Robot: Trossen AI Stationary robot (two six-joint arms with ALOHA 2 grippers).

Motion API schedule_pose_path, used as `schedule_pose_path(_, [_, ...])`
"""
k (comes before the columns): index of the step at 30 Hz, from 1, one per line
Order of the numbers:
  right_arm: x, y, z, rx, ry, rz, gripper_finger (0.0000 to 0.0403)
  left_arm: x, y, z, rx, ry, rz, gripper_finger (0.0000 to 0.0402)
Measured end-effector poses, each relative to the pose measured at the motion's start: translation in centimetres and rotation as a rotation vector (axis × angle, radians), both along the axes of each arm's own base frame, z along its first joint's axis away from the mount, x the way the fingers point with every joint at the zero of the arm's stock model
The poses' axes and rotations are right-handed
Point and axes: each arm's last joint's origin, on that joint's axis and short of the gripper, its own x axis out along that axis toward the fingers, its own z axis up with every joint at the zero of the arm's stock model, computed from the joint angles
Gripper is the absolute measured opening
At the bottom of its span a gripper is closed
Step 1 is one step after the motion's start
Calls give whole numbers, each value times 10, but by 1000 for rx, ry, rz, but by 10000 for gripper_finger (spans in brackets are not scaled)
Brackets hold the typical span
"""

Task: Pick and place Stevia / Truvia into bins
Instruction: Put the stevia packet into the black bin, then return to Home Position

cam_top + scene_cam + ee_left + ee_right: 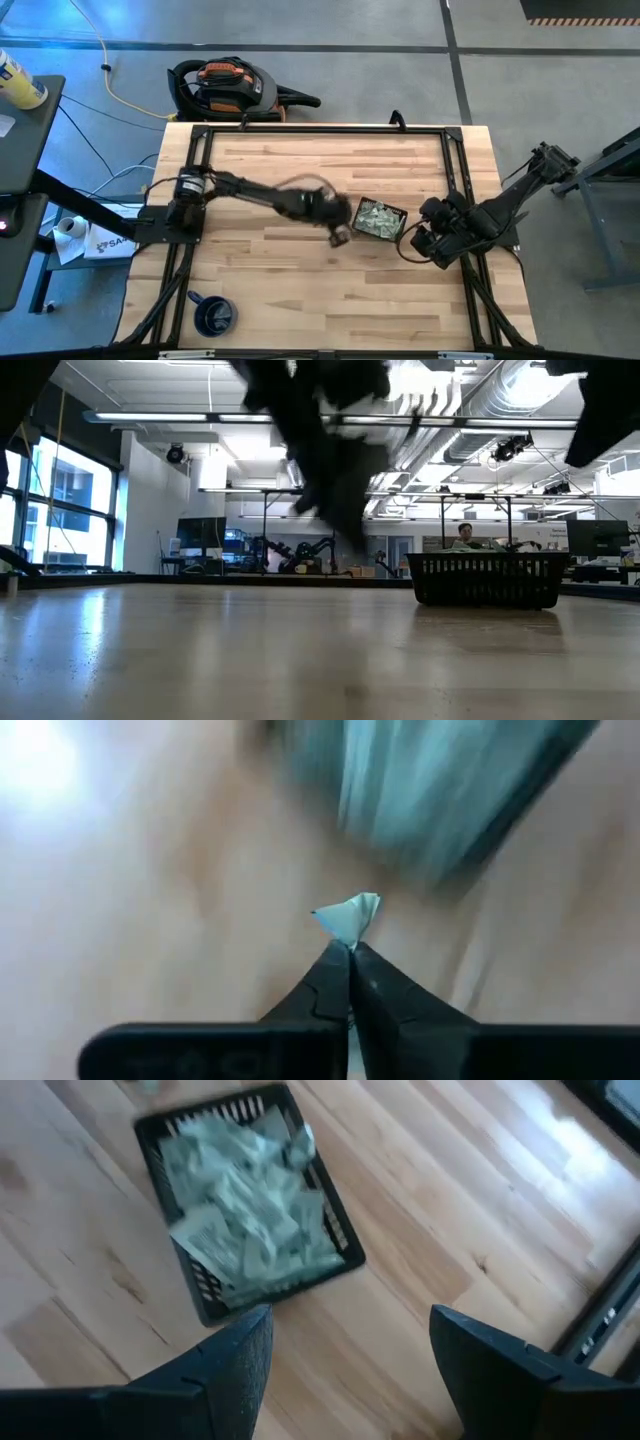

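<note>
The black bin [380, 220] sits right of the table's middle, filled with several pale green and white Stevia sachets [245, 1210]. In the low view the bin [487, 580] stands on the wood. My left gripper [338, 236] hovers just left of the bin, shut on one sachet [350, 918]. In the low view the left arm [335, 490] is a dark blur that comes down from above. My right gripper [350, 1370] waits open to the right of the bin, nothing between its fingers. My left gripper pinches one small sachet between its two fingertips [335, 975]. The fingers come slanting down from the table's left side. Only a crumpled pale corner [355, 910] sticks out past the tips; the rest is hidden between the fingers.
A dark blue mug [213, 315] stands near the table's front left corner. An orange and black machine [225, 88] lies on the floor beyond the far edge. Bare wood stretches across the table's left and near parts.
</note>
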Motion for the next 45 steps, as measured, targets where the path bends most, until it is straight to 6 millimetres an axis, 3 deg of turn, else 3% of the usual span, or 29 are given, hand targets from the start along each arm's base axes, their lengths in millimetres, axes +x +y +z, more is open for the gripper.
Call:
schedule_pose_path(4, [3, 1, 14, -10, -57, 10, 259, 22, 13, 72, 79, -197, -116, 19])
schedule_pose_path(6, [4, 1, 20, -17, -72, 18, 259, 31, 19, 93, 123, -255, -168, 19])
schedule_pose_path(9, [4, 1, 22, -14, -70, 19, 259, 48, 28, 107, 162, -347, -216, 26])
schedule_pose_path(12, [3, 2, 22, 10, -55, 14, 259, 67, 33, 89, 82, -343, -292, 32])
schedule_pose_path(15, [3, 2, 19, 24, -41, 5, 259, 80, 30, 50, 37, -263, -325, 35])
schedule_pose_path(17, [3, 3, 18, 28, -36, 6, 259, 86, 29, 34, 33, -246, -328, 42])
schedule_pose_path(21, [3, 3, 18, 33, -40, 13, 259, 88, 30, 31, 23, -247, -312, 84])
schedule_pose_path(23, [3, 4, 18, 36, -41, 15, 259, 85, 31, 37, 4, -236, -282, 112])
schedule_pose_path(28, [3, 4, 18, 36, -33, 28, 259, 77, 35, 91, 27, -331, -240, 176])
schedule_pose_path(32, [1, 2, 30, 59, -101, 29, 259, 70, 37, 95, -87, -248, -223, 207])
schedule_pose_path(35, [-4, -4, 57, 60, -226, 58, 259, 57, 29, 123, -127, -253, -284, 214])
schedule_pose_path(40, [-31, -34, 122, 51, -485, 50, 259, -21, 23, 232, -52, -384, -327, 216])
schedule_pose_path(43, [-59, -55, 159, 125, -631, 25, 259, -50, 26, 253, -25, -369, -258, 216])
schedule_pose_path(45, [-74, -66, 181, 209, -770, -16, 259, -58, 24, 252, -25, -334, -247, 216])
